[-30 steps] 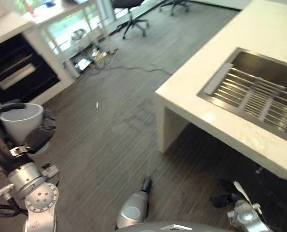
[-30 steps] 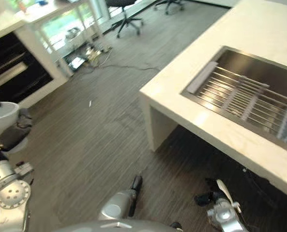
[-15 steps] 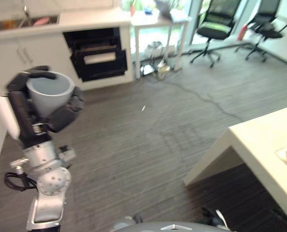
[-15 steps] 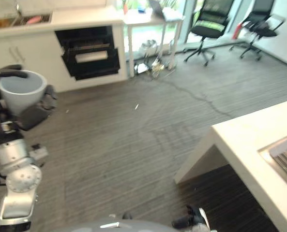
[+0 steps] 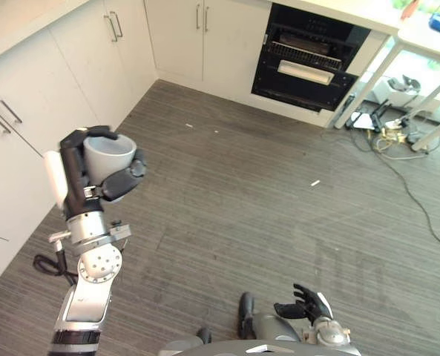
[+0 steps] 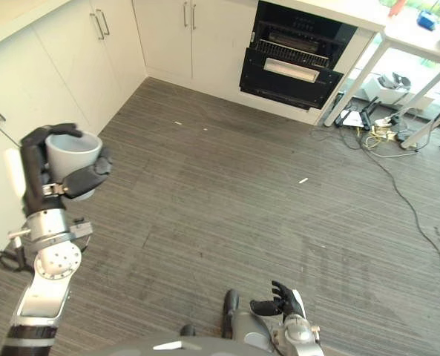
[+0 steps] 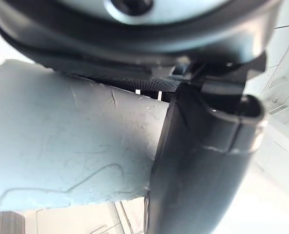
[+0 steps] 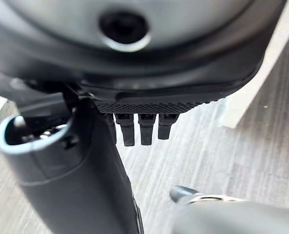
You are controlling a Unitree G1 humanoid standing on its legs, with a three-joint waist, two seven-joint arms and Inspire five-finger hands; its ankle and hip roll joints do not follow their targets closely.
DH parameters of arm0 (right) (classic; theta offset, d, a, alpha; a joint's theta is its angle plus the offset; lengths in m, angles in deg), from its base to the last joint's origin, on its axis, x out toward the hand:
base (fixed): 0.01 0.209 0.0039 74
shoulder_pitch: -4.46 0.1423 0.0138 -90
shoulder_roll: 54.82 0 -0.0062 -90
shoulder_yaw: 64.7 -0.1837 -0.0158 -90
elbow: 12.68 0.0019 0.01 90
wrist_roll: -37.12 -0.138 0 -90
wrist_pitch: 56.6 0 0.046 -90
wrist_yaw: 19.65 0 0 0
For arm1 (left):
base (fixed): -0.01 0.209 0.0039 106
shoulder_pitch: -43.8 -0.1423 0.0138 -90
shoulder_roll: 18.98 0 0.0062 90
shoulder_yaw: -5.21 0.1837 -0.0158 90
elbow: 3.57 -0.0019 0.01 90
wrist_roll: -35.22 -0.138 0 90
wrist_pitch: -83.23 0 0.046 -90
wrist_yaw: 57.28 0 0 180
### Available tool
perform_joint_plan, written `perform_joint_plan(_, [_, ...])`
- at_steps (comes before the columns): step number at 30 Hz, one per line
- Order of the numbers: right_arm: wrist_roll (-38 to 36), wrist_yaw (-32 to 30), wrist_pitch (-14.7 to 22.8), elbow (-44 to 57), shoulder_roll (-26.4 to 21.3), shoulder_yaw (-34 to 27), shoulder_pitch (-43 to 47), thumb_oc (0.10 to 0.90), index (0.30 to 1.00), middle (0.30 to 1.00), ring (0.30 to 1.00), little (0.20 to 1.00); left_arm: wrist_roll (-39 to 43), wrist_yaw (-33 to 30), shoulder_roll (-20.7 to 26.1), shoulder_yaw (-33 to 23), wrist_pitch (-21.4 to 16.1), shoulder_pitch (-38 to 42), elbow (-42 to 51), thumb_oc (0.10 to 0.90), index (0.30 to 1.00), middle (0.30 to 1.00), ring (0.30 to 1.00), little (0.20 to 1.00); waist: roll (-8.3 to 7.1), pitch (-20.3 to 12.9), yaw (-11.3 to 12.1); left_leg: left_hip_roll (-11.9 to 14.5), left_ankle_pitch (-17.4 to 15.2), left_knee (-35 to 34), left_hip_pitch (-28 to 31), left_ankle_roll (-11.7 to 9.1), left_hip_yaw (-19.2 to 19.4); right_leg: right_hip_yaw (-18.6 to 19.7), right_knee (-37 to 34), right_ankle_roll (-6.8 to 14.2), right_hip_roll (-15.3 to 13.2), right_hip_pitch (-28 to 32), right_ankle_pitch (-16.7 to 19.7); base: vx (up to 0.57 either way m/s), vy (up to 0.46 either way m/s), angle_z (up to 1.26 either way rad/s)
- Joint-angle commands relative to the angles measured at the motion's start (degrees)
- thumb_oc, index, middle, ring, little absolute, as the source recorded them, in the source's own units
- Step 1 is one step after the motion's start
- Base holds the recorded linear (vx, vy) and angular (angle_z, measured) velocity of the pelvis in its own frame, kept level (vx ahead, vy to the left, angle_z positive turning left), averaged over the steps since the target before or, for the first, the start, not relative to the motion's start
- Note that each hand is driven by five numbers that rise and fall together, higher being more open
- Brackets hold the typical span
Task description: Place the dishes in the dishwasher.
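Left hand (image 5: 93,182) grips upright grey cup (image 5: 109,157), interior bare; dishwasher (image 5: 312,55) open

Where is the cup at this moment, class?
The cup is held up in the robot's left hand, on the left of the head views, beside the white cabinets and across the floor from the open dishwasher.

Kitchen, home or office type.
White cabinets (image 5: 71,67) with bar handles, built-in black open dishwasher (image 5: 309,63), grey plank floor (image 5: 264,200).
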Motion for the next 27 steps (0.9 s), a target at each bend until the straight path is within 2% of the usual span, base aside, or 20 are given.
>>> perform_joint_plan(1, [-2.54,-0.86,0.81,0.7,-3.56,-1.6,-0.84,0.8,0.9,0.9,0.9,0.9,2.13,2.11,1.2,-2.11,-5.82,3.67,6.71,0.4,0.3,0.3,0.3,0.3,1.67,-5.16,-1.92,7.48,7.14,-16.61,3.05,-2.39,-5.1,-1.43,-3.48,8.54,-1.34,9.88,-5.47,0.1,-0.1,-0.43])
perform_joint_plan(4, [-4.44,-1.36,1.23,1.6,-3.97,-2.56,0.48,0.8,0.9,0.9,0.9,0.9,3.56,3.08,0.55,-1.81,-5.94,3.59,6.42,0.4,0.3,0.3,0.3,0.3,1.92,-5.6,-1.67,7.67,7.29,-16.67,3.38,-2.62,-5.1,-1.79,-5.51,8.15,-1.19,11.69,-5.79,0.02,-0.032,-0.25])
perform_joint_plan(5, [10.68,3.93,-3.45,-9.61,-2.52,10.36,6.11,0.8,0.9,0.9,0.9,0.9,3.43,4.98,1.34,1.19,-7.22,6.17,5.43,0.4,0.3,0.3,0.3,0.3,2.38,-5.8,0.5,7.45,6.97,-16.43,3.8,-2.66,-5.62,-2.13,-6.19,8.0,-1.4,12.88,-5.87,0.01,-0.023,-0.28])
perform_joint_plan(7, [10.8,3.89,-3.12,-10.24,-2.17,10.36,6.72,0.8,0.9,0.9,0.9,0.9,3.46,4.97,1.54,0.98,-7.35,6.42,5.26,0.4,0.3,0.3,0.3,0.3,2.16,-5.57,0.2,7.36,7.16,-16.46,3.7,-2.64,-5.78,-2.29,-6.29,8.03,-1.48,12.9,-5.75,-0.01,0.002,-0.16])
perform_joint_plan(8, [4.02,2.21,0.33,-2.61,-4.25,7.73,6.71,0.8,0.9,0.9,0.9,0.9,5.34,6.01,-0.04,2.82,-7.36,6.17,6.29,0.4,0.3,0.3,0.3,0.3,2.24,-5.59,-0.39,7.14,7.3,-16.48,3.77,-2.48,-5.87,-1.85,-6.14,7.83,-1.48,12.81,-5.65,-0.03,0.006,-0.17])
perform_joint_plan(10, [4.01,2.21,0.32,-2.6,-4.27,7.74,6.69,0.8,0.9,0.9,0.9,0.9,5.34,6.01,-0.05,2.83,-7.36,6.16,6.3,0.4,0.3,0.3,0.3,0.3,2.26,-5.62,-0.38,7.15,7.29,-16.48,3.75,-2.49,-5.87,-1.84,-6.14,7.82,-1.47,12.79,-5.65,-0.06,0.012,-0.13])
perform_joint_plan(11, [5.5,4.58,0.73,-3.46,-4.47,7.0,-0.45,0.8,0.9,0.9,0.9,0.9,3.08,5.51,0.89,3.82,-7.24,6.94,7.18,0.4,0.3,0.3,0.3,0.3,2.29,-5.01,-3.21,7.29,7.84,-16.8,3.78,-2.48,-4.45,-0.18,-5.56,7.8,-1.22,11.67,-5.0,-0.13,0.038,-0.17])
perform_joint_plan(12, [3.57,7.18,1.55,-5.85,-3.6,6.49,-2.43,0.8,0.9,0.9,0.9,0.9,1.59,5.58,0.71,5.49,-6.96,8.13,7.14,0.4,0.3,0.3,0.3,0.3,2.63,-4.85,-4.68,7.43,7.8,-17.14,3.63,-2.4,-3.51,0.67,-5.72,8.04,-1.09,10.85,-4.58,-0.26,0.076,-0.27])
perform_joint_plan(13, [5.04,5.79,1.21,-9.74,-4.19,4.29,-0.2,0.8,0.9,0.9,0.9,0.9,-0.38,6.87,1.72,7.0,-6.46,9.1,8.52,0.4,0.3,0.3,0.3,0.3,2.99,-3.92,-5.91,7.54,7.7,-17.46,3.06,-2.39,-1.51,2.21,-7.28,8.67,-0.73,9.02,-2.47,-0.16,0.06,-0.32])
perform_joint_plan(14, [5.07,5.78,1.28,-9.89,-4.14,4.17,0.01,0.8,0.9,0.9,0.9,0.9,-0.4,6.85,1.74,7.05,-6.47,9.31,8.45,0.4,0.3,0.3,0.3,0.3,2.96,-4.08,-5.63,7.5,7.91,-17.46,2.68,-2.37,-1.26,2.48,-7.33,8.68,-0.76,8.54,-2.19,-0.21,0.061,-0.25])
perform_joint_plan(15, [4.51,5.14,2.0,-8.4,-4.56,3.65,1.2,0.8,0.9,0.9,0.9,0.9,-1.39,7.06,2.4,7.86,-6.54,9.07,9.31,0.4,0.3,0.3,0.3,0.3,2.86,-3.55,-7.51,8.47,6.67,-17.46,2.01,-2.3,1.72,4.88,-7.81,9.78,0.08,5.46,-1.45,-0.14,0.019,-0.17])
perform_joint_plan(16, [4.5,5.12,1.94,-8.27,-4.57,3.62,1.23,0.8,0.9,0.9,0.9,0.9,-1.45,6.95,2.43,7.92,-6.69,9.29,9.06,0.4,0.3,0.3,0.3,0.3,2.74,-3.73,-6.71,8.46,7.31,-17.46,1.48,-2.33,2.64,5.75,-7.81,9.68,0.15,4.54,-0.55,-0.17,-0.004,-0.11])
perform_joint_plan(17, [4.55,5.17,2.02,-7.9,-5.01,3.7,1.22,0.8,0.9,0.9,0.9,0.9,-1.61,7.35,3.24,8.79,-6.88,9.9,9.12,0.4,0.3,0.3,0.3,0.3,2.43,-3.33,-8.02,9.24,7.14,-17.46,1.27,-2.41,3.57,7.76,-7.81,10.13,0.64,3.76,-0.46,-0.2,-0.077,-0.11])
perform_joint_plan(18, [5.32,5.35,2.09,-7.67,-5.22,4.28,0.83,0.8,0.9,0.9,0.9,0.9,-1.84,7.26,4.15,9.24,-7.25,10.93,8.53,0.4,0.3,0.3,0.3,0.3,2.05,-2.86,-7.9,10.0,7.72,-17.46,0.59,-2.48,4.98,10.16,-7.52,10.68,0.82,2.73,0.19,-0.27,-0.183,-0.09])
perform_joint_plan(19, [6.39,5.18,1.77,-8.53,-5.63,4.8,0.78,0.8,0.9,0.9,0.9,0.9,-2.29,7.07,5.52,9.48,-7.26,11.88,8.43,0.4,0.3,0.3,0.3,0.3,2.26,-2.16,-7.88,11.74,8.28,-17.46,-0.03,-2.7,6.44,9.07,-6.98,11.26,0.25,2.05,0.26,-0.34,-0.283,-0.01])
perform_joint_plan(20, [6.51,5.04,1.65,-8.45,-6.07,4.31,0.7,0.8,0.9,0.9,0.9,0.9,-3.45,6.58,6.8,8.65,-6.98,12.64,8.29,0.4,0.3,0.3,0.3,0.3,2.5,-2.05,-7.16,13.58,9.26,-17.34,-0.79,-3.45,8.43,6.43,-6.38,11.37,-0.88,1.17,0.49,-0.34,-0.449,0.03])
perform_joint_plan(21, [3.68,4.93,1.67,-9.45,-6.59,0.12,-2.1,0.8,0.9,0.9,0.9,0.9,-5.04,5.65,7.13,8.43,-7.14,14.42,9.31,0.4,0.3,0.3,0.3,0.3,2.95,-1.75,-6.93,16.94,10.23,-16.64,-0.78,-5.14,11.26,2.32,-3.74,11.94,-6.17,1.76,-0.17,-0.3,-0.419,0.03])
perform_joint_plan(22, [3.26,5.12,1.51,-10.01,-6.95,-1.02,-3.04,0.8,0.9,0.9,0.9,0.9,-5.35,5.66,6.56,8.53,-7.04,14.76,9.3,0.4,0.3,0.3,0.3,0.3,2.99,-1.73,-6.7,18.0,11.0,-16.63,-0.95,-5.67,11.99,1.59,-3.02,11.98,-8.22,1.9,0.34,-0.24,-0.452,0.02])
perform_joint_plan(25, [1.52,4.29,0.29,-12.98,-7.65,-6.22,-6.27,0.8,0.9,0.9,0.9,0.9,-5.16,4.78,4.58,8.05,-6.83,14.44,10.33,0.4,0.3,0.3,0.3,0.3,3.95,-1.76,-5.68,22.67,13.8,-15.8,-2.28,-8.44,13.77,-1.91,1.25,13.7,-18.2,5.02,3.41,-0.22,-0.444,0.03])
perform_joint_plan(27, [0.47,3.81,0.16,-12.99,-7.53,-8.57,-7.38,0.8,0.9,0.9,0.9,0.9,-4.43,4.01,3.25,7.26,-6.86,13.15,10.77,0.4,0.3,0.3,0.3,0.3,4.58,-2.02,-5.78,25.96,16.18,-15.6,-3.18,-10.77,14.07,-0.83,3.23,15.51,-22.73,7.0,5.9,-0.12,-0.467,0.05])
